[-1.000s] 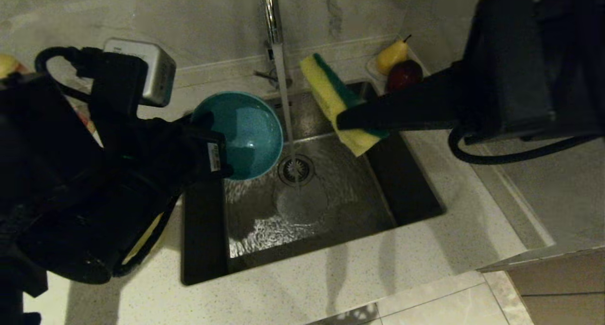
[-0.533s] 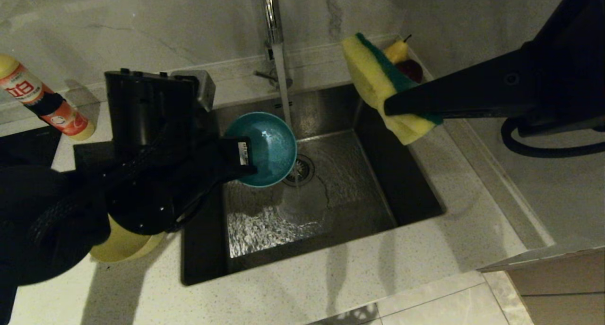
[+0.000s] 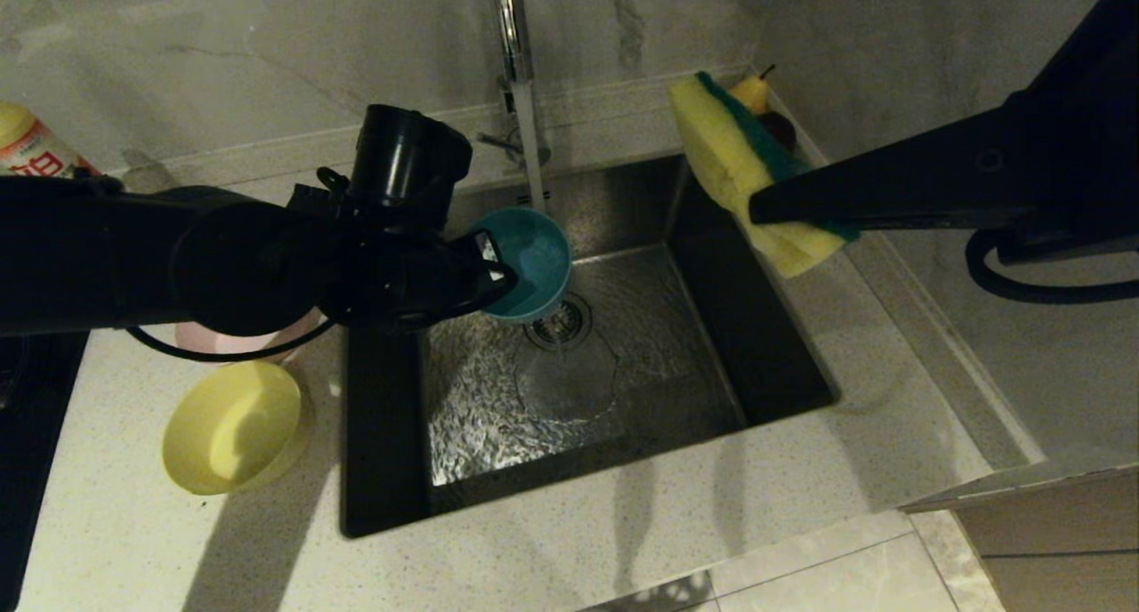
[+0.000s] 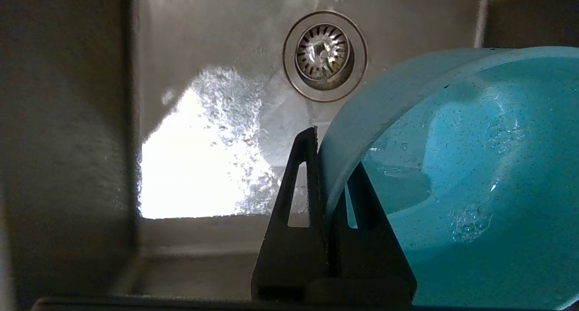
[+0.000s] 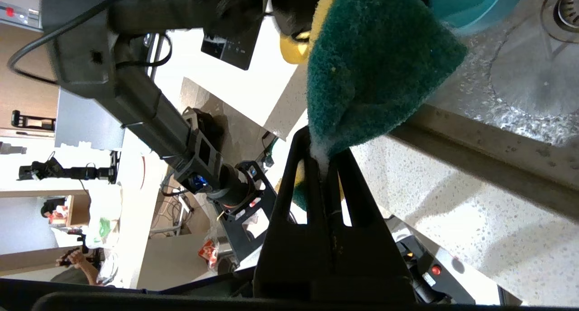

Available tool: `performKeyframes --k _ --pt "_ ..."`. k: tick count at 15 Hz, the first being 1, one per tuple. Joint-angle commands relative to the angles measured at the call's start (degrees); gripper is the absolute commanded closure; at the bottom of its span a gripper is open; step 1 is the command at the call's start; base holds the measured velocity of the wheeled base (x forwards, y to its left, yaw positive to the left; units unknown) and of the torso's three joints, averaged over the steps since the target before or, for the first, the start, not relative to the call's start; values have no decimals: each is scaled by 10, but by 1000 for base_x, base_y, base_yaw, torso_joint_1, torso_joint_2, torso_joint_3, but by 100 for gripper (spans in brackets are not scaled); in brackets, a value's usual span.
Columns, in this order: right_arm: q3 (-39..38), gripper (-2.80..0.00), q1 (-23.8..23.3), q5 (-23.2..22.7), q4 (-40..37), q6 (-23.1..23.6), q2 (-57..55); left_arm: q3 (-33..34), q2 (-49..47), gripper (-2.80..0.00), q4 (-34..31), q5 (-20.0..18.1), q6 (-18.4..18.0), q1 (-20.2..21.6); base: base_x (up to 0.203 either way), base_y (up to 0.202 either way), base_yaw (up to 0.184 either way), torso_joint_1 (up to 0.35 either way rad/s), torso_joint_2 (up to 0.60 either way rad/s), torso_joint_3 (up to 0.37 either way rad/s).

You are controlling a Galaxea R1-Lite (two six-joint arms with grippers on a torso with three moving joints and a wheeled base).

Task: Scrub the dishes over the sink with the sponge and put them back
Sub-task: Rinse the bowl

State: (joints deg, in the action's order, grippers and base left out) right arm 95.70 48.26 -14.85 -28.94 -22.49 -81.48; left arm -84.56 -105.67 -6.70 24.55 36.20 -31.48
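While my left gripper (image 4: pixel 332 166) clamps the blue bowl (image 3: pixel 527 261) by its rim over the sink (image 3: pixel 712 318) near the drain, my right gripper (image 5: pixel 325 166) pinches the sponge (image 3: pixel 743 172) above the sink's back right corner.

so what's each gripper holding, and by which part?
Left gripper pinches the blue bowl by its rim; right gripper clamps the sponge near one end.
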Motion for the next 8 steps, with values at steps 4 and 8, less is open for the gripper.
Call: performKeyframes --k 4,8 --pt "-5 0 -1 -3 -2 -3 6 -90 -67 0 -26 1 20 11 0 0 0 0 0 0" --pt "-6 0 -1 -3 -2 -3 4 -105 -70 0 -30 1 28 13 0 0 0 0 0 0"
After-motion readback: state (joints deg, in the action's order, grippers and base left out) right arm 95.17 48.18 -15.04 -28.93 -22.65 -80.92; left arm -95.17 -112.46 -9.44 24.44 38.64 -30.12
